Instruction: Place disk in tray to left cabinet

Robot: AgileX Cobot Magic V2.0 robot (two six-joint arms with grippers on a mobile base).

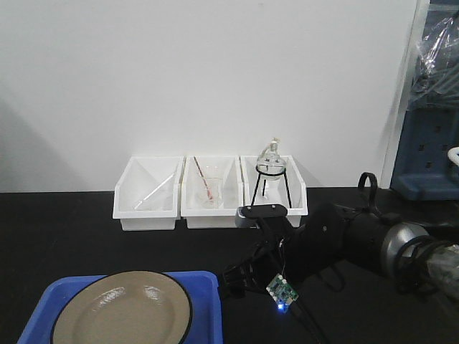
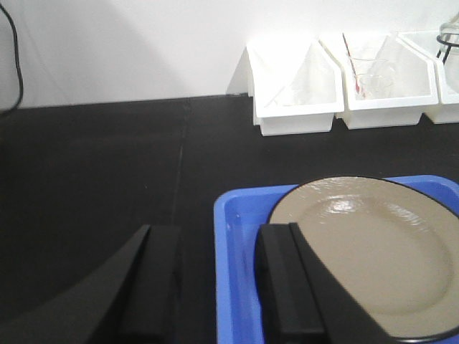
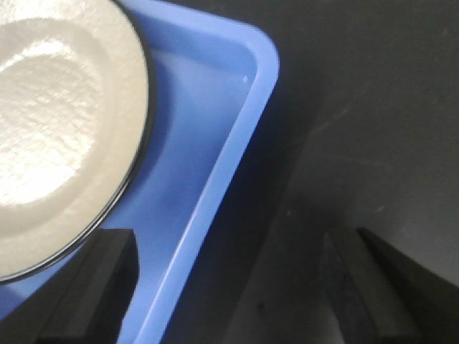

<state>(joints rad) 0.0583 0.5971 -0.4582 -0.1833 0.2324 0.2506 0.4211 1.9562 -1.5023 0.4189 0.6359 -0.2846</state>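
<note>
Grippers first, since they're closest. Left gripper (image 2: 219, 294) is spread wide and still well above the tray (image 2: 237, 236), short of its left rim. It's not pinching anything. Right gripper (image 3: 226, 287) is the same story on the opposite side: jaws apart, still above the tray's right rim, nothing clamped.

Disk sits flat in the tray, tan face up, filling most of it, so I'd call that half of the job done. Tray itself rests on the table, close to the robot. Well behind it, three white bins (image 1: 149, 188) line up against the wall with glassware in them, including a flask (image 1: 270, 156) on a little black stand in the right one.

Cabinet isn't in any view, so by my read the whole carry is left. That means closing both sides on the rims, lifting level so the disk doesn't slide, and getting it over to a shelf.
</note>
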